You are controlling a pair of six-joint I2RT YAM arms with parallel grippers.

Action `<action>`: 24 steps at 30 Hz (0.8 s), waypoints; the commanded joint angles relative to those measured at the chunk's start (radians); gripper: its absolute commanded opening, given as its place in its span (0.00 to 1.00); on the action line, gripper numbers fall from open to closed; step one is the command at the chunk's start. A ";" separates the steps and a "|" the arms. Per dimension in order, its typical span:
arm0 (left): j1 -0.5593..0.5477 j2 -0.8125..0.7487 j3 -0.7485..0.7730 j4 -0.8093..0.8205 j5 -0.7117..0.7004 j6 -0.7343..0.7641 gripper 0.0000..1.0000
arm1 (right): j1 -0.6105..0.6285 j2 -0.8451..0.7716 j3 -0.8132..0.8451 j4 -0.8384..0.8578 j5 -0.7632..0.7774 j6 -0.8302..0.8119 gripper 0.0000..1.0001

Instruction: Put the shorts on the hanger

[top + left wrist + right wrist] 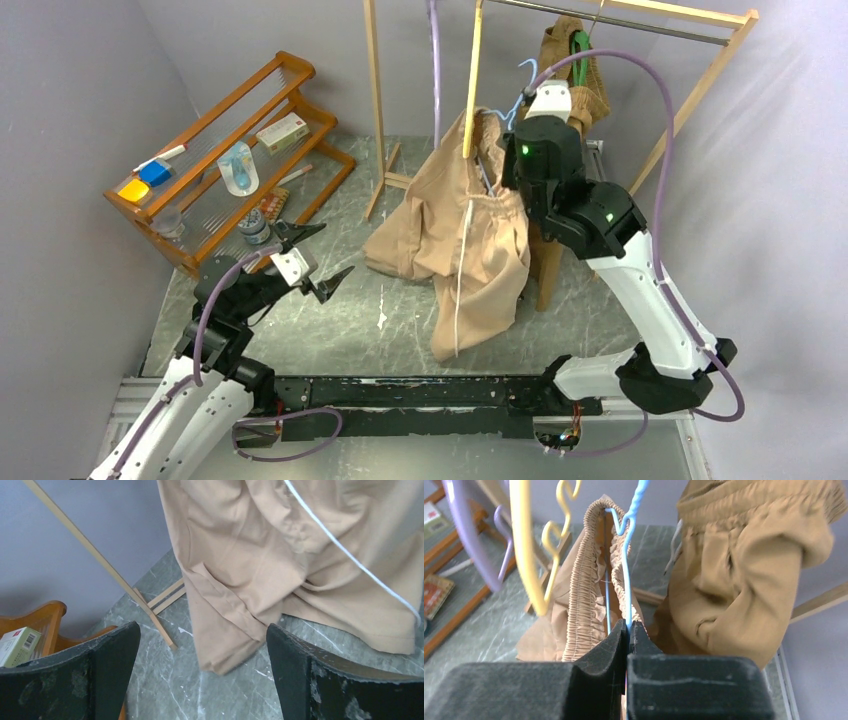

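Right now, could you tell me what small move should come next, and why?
Probably raise the hanger to the rail and hang it there: the right gripper is shut on the hanger, whose two ends both seem to sit inside the waistband.

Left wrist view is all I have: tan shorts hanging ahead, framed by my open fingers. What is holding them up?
Observer: The right gripper, its fingers shut on the light-blue hanger.
Operator: Are the shorts on that hanger at all?
Observer: Yes. The shorts have their gathered waistband looped over both ends of it.
Operator: Anything crowding that spot?
Observer: A yellow hanger hangs close beside the waistband.
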 commanded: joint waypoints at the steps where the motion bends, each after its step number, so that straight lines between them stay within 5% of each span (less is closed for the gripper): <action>1: 0.004 -0.024 -0.011 -0.004 -0.012 0.011 1.00 | -0.115 0.010 0.026 0.238 -0.047 -0.130 0.00; 12: 0.003 -0.030 -0.007 -0.018 0.011 0.010 1.00 | -0.191 0.057 0.078 0.506 -0.186 -0.285 0.00; 24: 0.003 -0.066 -0.013 -0.036 0.000 0.027 1.00 | -0.252 0.218 0.210 0.565 -0.161 -0.337 0.00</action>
